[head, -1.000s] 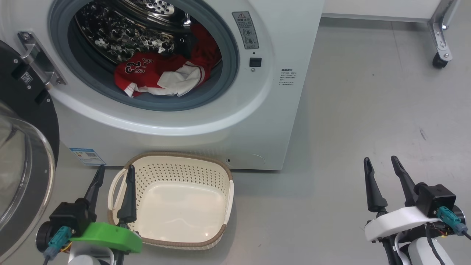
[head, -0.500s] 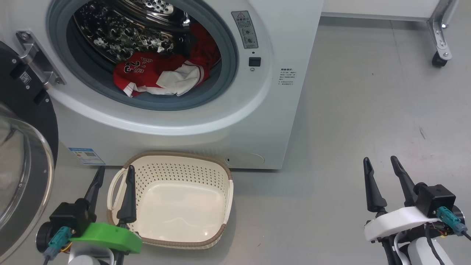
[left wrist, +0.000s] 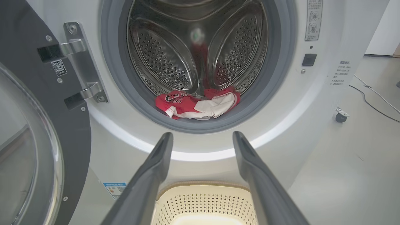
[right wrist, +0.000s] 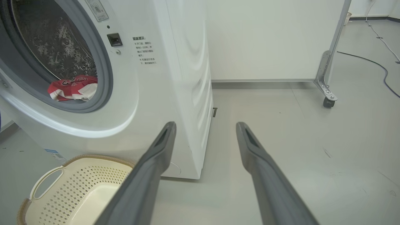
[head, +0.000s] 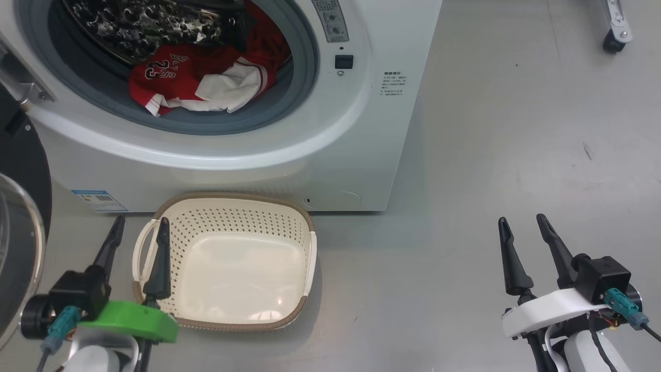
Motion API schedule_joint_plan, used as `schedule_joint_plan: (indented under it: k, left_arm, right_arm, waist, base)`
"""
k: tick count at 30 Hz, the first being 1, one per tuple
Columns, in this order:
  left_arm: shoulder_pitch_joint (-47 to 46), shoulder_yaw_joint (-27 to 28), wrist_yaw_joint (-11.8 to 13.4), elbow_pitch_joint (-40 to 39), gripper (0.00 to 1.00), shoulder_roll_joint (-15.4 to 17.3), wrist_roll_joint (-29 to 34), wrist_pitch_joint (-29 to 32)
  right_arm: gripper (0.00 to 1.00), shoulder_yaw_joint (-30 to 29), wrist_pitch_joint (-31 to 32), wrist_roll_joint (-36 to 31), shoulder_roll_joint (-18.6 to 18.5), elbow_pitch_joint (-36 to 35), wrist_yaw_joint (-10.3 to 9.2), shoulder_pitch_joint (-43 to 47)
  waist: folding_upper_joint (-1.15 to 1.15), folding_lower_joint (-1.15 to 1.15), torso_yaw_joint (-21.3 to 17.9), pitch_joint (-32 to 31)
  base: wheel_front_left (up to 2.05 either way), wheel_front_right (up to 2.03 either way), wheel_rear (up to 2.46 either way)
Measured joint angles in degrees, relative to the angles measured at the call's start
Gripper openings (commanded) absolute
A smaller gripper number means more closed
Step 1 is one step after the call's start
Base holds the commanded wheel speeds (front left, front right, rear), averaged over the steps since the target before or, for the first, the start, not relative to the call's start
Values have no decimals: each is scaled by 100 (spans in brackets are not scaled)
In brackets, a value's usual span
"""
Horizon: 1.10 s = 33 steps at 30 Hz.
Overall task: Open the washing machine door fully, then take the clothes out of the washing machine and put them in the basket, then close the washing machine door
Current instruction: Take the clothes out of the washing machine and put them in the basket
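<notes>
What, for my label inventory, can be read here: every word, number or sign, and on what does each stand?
"23": white, on the red clothes; the lettering beside it is illegible.
Grey sticker beside the drum opening: pictograms, print too small.
Chinese lines on the washing machine front: too small.
QR sticker on the washing machine door: no words.
Blue label low on the front: blurred.

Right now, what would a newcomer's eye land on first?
A red fabric garment with white trim lies inside the big white front-loading washing machine, whose round black-rimmed glass door hangs open at the left. Below the opening a cream perforated plastic basket stands empty, the open left gripper by its handle and the open right gripper well off to the right.
</notes>
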Motion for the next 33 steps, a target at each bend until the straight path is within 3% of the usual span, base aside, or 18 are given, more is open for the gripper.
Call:
schedule_joint_plan:
  k: [15, 33]
  left_arm:
    - [-1438, 343, 289, -92, 100, 426, 183, 828]
    - [-3138, 746, 676, 665, 100, 1373, 391, 2267]
  right_arm:
    - [100, 187, 0, 1, 115, -155, 43, -398]
    - [100, 492, -1, 91, 216, -208, 52, -959]
  waist:
    - [0, 0, -528, 922]
    - [0, 0, -1512, 1915]
  base:
    - [0, 0, 0]
    - [0, 0, 0]
